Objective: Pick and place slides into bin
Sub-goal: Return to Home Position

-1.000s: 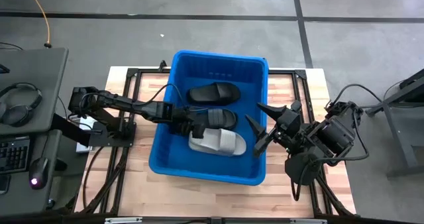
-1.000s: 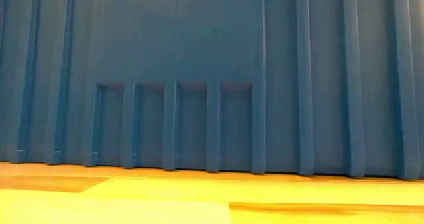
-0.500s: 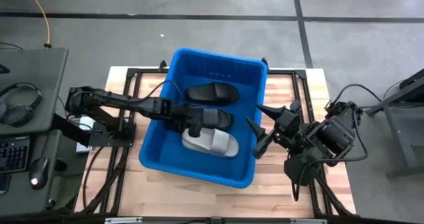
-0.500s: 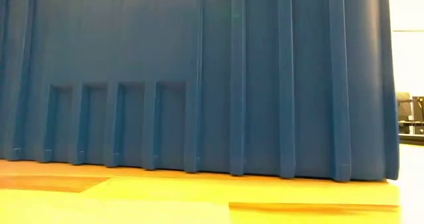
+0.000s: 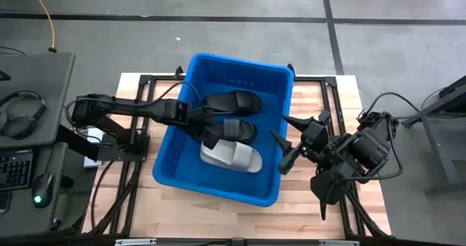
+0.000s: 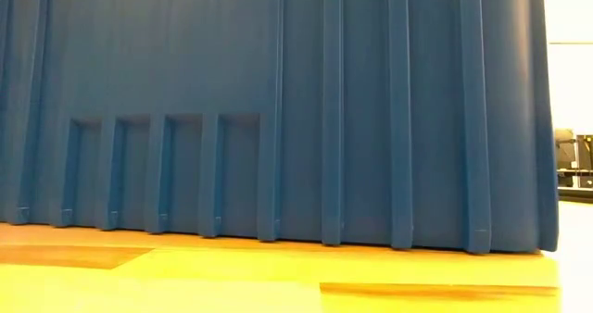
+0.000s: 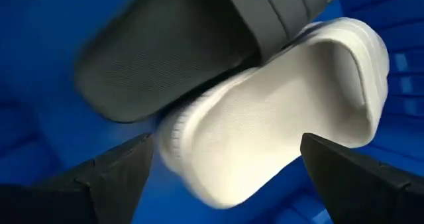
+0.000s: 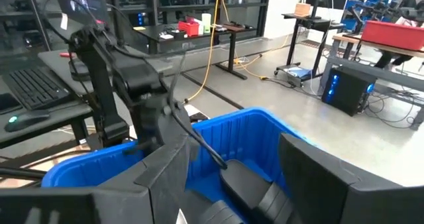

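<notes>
Blue bin (image 5: pixel 218 191) on the worktop (image 5: pixel 328 93) holds two black slides (image 5: pixel 233 100) and one grey slide (image 5: pixel 233 156). Left gripper (image 5: pixel 211 127), jaws wide and empty, has lifted a little over the slides; right gripper (image 5: pixel 285 140) waits outside, jaws spread, empty.

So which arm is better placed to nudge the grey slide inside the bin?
Left: the left gripper hangs open inside the bin by the grey slide; the right gripper sits open at its right rim.
</notes>
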`<action>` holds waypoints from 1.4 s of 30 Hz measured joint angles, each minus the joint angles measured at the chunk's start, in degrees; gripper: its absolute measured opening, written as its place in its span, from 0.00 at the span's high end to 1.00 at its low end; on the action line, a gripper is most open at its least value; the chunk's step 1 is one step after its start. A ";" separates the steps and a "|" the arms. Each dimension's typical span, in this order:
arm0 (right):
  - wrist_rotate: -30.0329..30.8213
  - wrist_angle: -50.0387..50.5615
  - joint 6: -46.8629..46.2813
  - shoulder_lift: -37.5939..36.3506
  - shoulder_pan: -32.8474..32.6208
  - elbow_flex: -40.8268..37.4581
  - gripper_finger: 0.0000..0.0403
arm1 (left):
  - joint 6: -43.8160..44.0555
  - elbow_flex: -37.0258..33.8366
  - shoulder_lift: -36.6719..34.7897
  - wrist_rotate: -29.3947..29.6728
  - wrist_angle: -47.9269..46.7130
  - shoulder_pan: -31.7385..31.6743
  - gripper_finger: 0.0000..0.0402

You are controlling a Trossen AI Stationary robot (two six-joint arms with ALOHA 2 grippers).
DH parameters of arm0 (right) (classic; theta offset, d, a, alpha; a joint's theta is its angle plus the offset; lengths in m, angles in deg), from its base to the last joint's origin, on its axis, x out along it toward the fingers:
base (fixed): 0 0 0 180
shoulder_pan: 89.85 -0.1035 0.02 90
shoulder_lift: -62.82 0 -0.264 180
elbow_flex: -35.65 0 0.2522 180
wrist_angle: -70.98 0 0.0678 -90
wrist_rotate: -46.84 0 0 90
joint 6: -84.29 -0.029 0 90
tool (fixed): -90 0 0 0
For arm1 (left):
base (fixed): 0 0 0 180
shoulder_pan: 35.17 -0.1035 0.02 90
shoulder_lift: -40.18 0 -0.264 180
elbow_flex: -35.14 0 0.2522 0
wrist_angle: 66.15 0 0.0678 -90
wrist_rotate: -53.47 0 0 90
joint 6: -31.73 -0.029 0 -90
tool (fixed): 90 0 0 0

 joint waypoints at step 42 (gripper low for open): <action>-4.43 6.04 -23.84 5.46 5.92 0.00 0.47 | -30.42 -18.50 -49.55 -5.24 43.36 11.04 0.09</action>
